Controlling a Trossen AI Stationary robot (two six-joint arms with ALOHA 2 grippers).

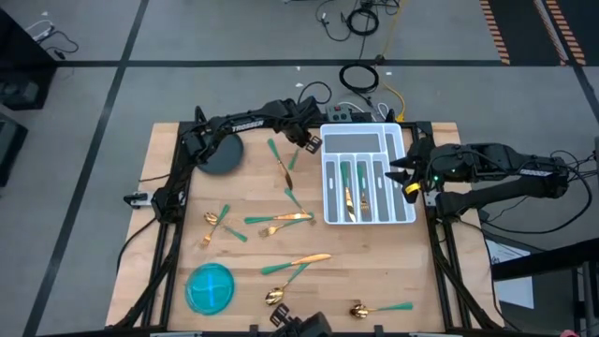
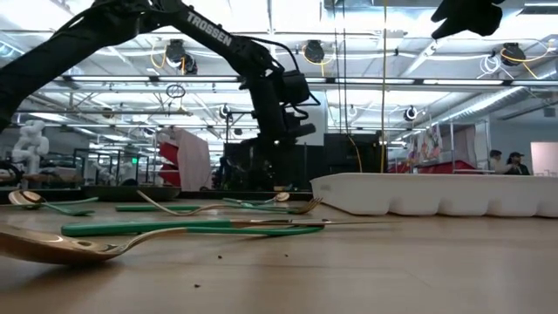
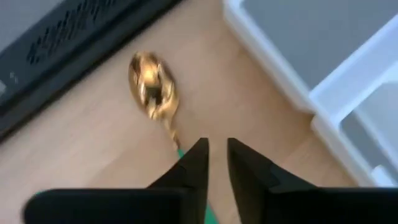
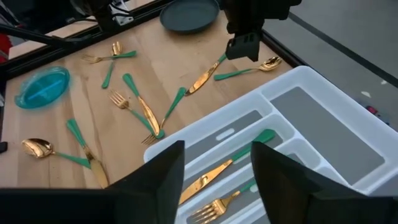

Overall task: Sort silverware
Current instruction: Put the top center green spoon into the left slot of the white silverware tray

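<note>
A spoon with a gold bowl and a teal handle sits at my left gripper, beside the far left corner of the white tray. The right wrist view shows the spoon just under the left gripper. The gripper's fingers are nearly together. My right gripper is open above the tray's right side and touches nothing. The tray holds a knife and a fork. Several more forks, spoons and knives lie flat on the table. My left gripper has the spoon's teal handle below the narrow gap between its two fingers, which point down from above. The bowl sticks out ahead of the fingers toward the tray corner. The spoon lies on the wood.
A round blue bowl stands near the table's near left corner. A dark plate sits at the far left, under the left arm. A knife lies just left of the left gripper. Black frame rails run along the table edges.
</note>
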